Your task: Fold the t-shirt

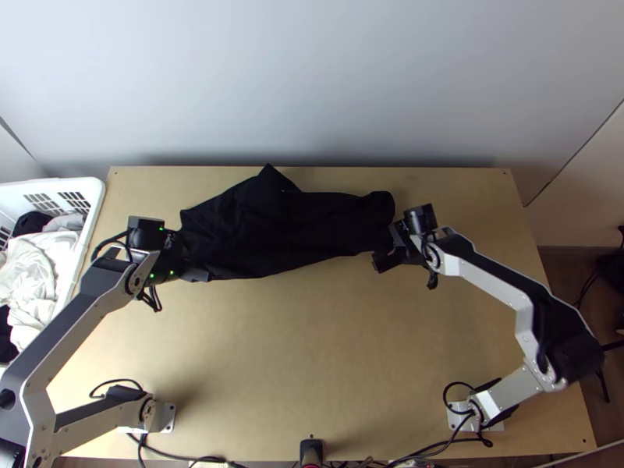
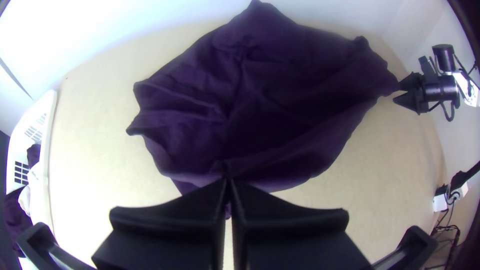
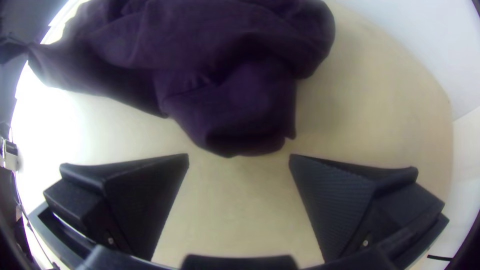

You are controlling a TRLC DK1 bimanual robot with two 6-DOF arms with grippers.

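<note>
The light wooden table point(image 1: 312, 351) is the largest thing, and the dark t-shirt point(image 1: 273, 226) lies at its far part, bunched in a long, uneven shape, with one peak pointing to the wall point(image 1: 312, 78) behind. In the left wrist view it looks wider, with many soft creases running to the place of the grip.

At the left side of the table there is a white basket point(image 1: 97, 203), and inside it are white cloths point(image 1: 31, 269) and dark cloths point(image 1: 30, 224).

The left gripper point(image 1: 186, 256) is at the left end of the t-shirt. In its wrist view the jaws are together, clamped on the near edge of the cloth, and a small bit of it comes out under the tips.

The right gripper point(image 1: 390, 248) is at the other end. Its jaws are wide apart, and in its wrist view the bunched end of the t-shirt lies just beyond the fingertips, in front of the opening and not between them.
</note>
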